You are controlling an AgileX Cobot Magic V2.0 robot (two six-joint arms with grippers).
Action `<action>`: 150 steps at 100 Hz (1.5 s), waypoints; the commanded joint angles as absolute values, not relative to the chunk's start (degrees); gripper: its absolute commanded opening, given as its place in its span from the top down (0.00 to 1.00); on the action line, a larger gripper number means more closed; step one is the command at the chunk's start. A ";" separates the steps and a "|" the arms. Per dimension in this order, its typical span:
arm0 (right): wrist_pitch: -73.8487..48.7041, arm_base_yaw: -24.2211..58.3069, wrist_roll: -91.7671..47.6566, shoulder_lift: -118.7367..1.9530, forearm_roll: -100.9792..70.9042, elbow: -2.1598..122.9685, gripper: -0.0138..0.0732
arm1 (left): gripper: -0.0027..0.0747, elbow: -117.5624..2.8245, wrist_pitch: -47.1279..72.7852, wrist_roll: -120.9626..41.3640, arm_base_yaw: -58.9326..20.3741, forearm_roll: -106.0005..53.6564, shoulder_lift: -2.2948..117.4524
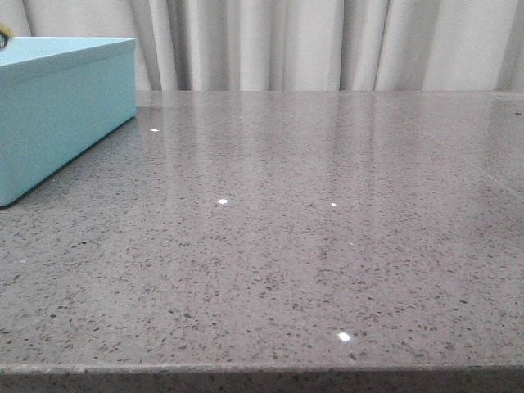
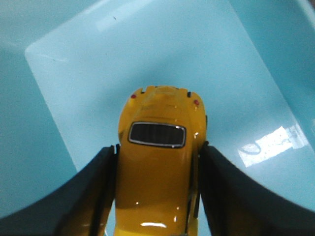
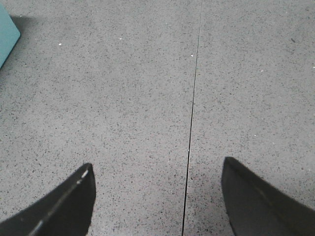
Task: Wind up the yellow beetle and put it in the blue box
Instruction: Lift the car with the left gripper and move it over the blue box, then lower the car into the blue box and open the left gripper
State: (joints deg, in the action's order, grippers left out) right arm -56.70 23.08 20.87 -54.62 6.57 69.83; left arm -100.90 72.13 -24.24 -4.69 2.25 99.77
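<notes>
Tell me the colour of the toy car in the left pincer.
Glossy yellow toy car, clearest in the left wrist view.

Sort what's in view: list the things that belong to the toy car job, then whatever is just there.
Part of the job:
- yellow toy car, clamped between the left gripper fingers over the box's inside
- blue box

Just there:
- grey speckled table
- pale curtain
- right gripper, open and empty above the table

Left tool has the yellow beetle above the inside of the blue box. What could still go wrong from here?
1. The left tool grips the glossy yellow beetle by its sides; it might slip and drop onto the blue box floor.
2. If wound, it may roll on release and hit a wall.
3. The front view barely shows the car, so placement is hard to verify.
</notes>
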 commanded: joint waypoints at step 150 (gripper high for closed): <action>-51.12 23.18 19.73 -48.76 9.35 70.82 0.22 | 0.78 -101.55 71.97 -21.64 -4.14 -1.77 98.18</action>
